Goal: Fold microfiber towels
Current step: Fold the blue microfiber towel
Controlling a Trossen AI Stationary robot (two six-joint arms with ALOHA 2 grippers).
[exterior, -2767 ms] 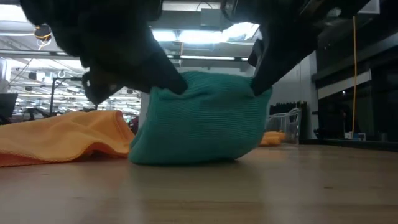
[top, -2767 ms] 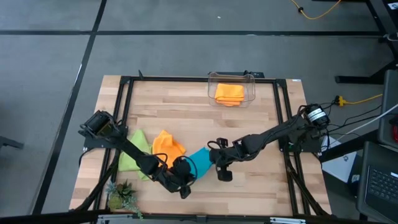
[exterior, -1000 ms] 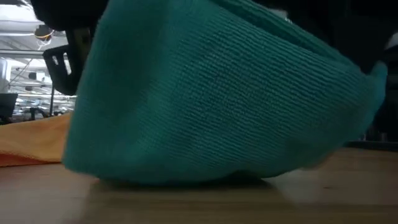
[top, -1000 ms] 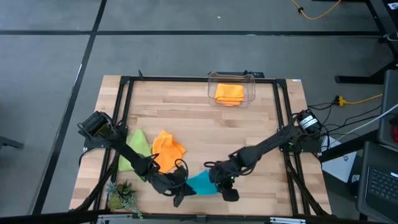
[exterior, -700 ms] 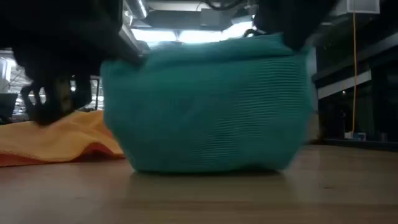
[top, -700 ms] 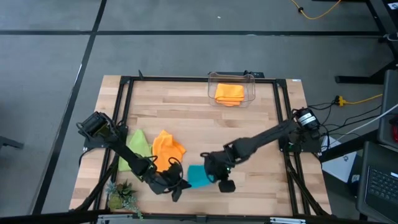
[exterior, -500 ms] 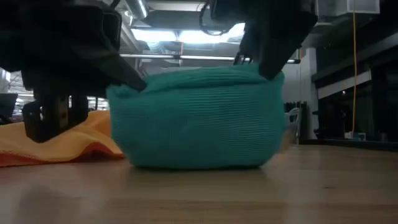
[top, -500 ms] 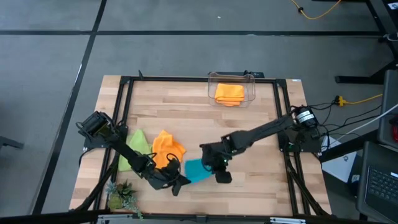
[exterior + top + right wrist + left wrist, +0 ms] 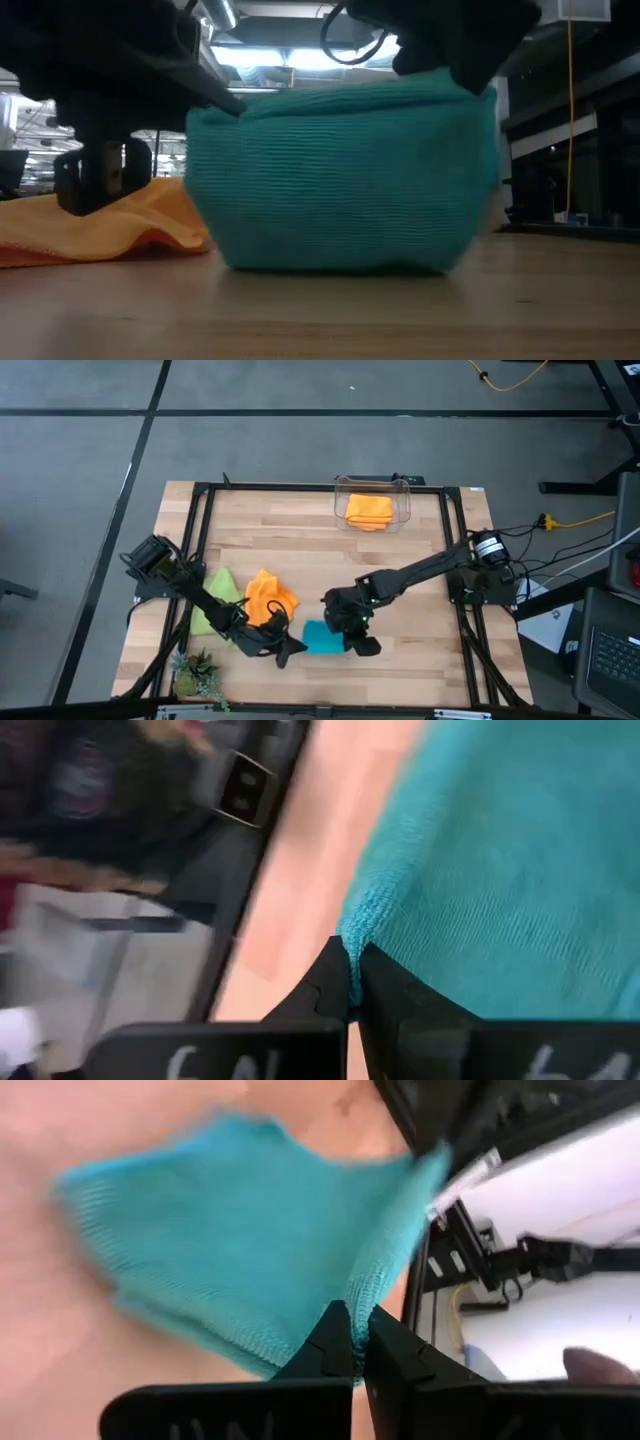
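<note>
High view: the turquoise towel (image 9: 322, 638) lies near the table's near edge, its long axis left-right, the left gripper (image 9: 284, 648) and right gripper (image 9: 358, 643) each pinching an end.

Low view: it hangs doubled, its bottom touching the wood.

Wrist views: both jaws clamp only the thin hem, so I judge a corner could slip and skew the fold.

In the low view, the turquoise towel (image 9: 340, 180) hides the table behind; both arms are cut off at the top edge.
</note>
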